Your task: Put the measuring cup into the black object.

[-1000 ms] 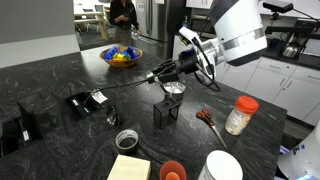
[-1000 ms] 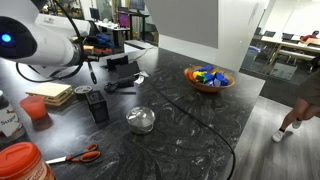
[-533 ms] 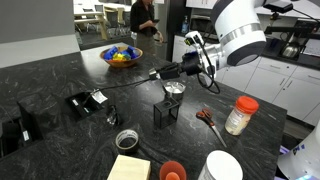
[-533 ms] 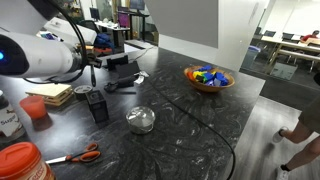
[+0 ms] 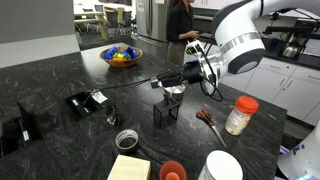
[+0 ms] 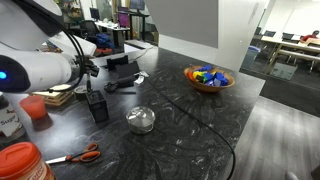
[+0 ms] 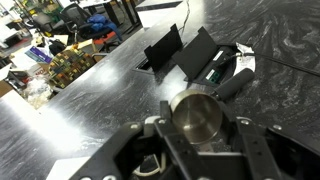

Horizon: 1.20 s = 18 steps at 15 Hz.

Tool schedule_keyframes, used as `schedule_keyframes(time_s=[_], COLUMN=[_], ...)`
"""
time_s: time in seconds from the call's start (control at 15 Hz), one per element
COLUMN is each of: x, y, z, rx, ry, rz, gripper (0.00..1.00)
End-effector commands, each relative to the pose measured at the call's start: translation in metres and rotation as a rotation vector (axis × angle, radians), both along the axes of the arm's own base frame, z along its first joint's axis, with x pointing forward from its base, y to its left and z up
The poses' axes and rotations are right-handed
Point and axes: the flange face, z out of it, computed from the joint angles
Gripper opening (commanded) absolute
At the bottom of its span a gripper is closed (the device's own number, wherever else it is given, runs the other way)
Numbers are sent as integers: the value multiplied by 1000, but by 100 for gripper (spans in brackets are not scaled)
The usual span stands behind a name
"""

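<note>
1. Now the tool seems clamped on the cup, just above the holder.
2. Risk: released off-centre, cup could strike the rim and drop onto the bench.

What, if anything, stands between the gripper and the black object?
Only the held cup does. The gripper hangs just over the black object; in the wrist view the round silver piece is a small metal cup held between the gripper's fingers.
</note>
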Motion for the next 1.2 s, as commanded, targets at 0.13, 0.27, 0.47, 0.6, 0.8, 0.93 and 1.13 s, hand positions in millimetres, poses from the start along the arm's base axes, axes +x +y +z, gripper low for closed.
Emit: schedule_keyframes(time_s=[0.13,0.27,0.47,0.6,0.8,0.93,1.13], x=[3,5,8,10,11,11,12], y=[-8,-11,-13,-11,-11,-12,-16], z=[-1,-5,-13,-15,-17,-19,-22], rx=[19,21,29,29,28,23,13], ry=[-58,-60,-58,-62,-69,-69,-67], rz=[9,10,17,29,36,35,30], gripper=[22,22,22,22,22,22,22])
